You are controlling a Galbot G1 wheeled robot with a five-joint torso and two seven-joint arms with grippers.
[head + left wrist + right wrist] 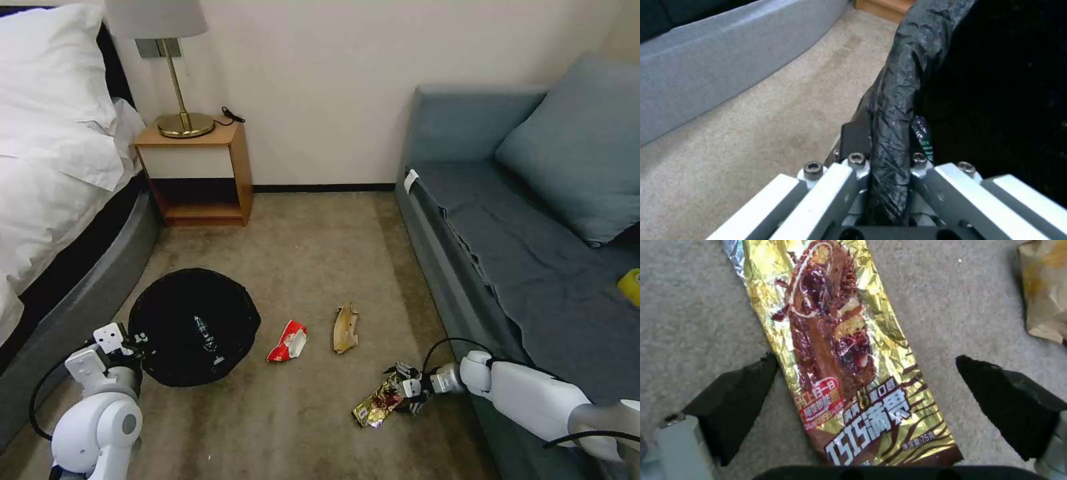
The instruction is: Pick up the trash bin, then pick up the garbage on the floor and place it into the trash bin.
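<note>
Gold-brown snack wrapper (849, 356) flat on the carpet (313, 267), low and right of centre in the head view, straddled by the right gripper (405, 387). Crinkled metallic foil, long and narrow, printed with a chocolate bar; judged nearly weightless, limp, slick and noisy, likely to slide or fold rather than resist. Right fingers (731, 400) spread wide, one dark pad on each side of the wrapper's width, nothing held yet. Best taken across the narrow width near the printed end, pinching a ridge of foil up off the pile. Tan-brown peel-like scrap (345, 329) just above it toward frame centre, stiff-looking and curled, papery. Red-and-white crumpled wrapper (288, 341) to its left, puffed and creased, also light. Trash bin (193, 327) at lower left of the head view, round, lined with a wrinkled black plastic bag, a glint inside that may be a bottle with a green label, hard to tell. Left gripper (137, 341) at the bin's near-left edge, closed onto the bag-covered rim (891, 133), rim pinched between the metal fingers (857, 159) in the wrist view; film slippery, rim beneath probably rigid enough to carry. Grey bed frame (729, 66) along the left, wooden nightstand (200, 173) with brass lamp (180, 87) at upper left, blue-grey sofa (533, 267) filling the right side.
</note>
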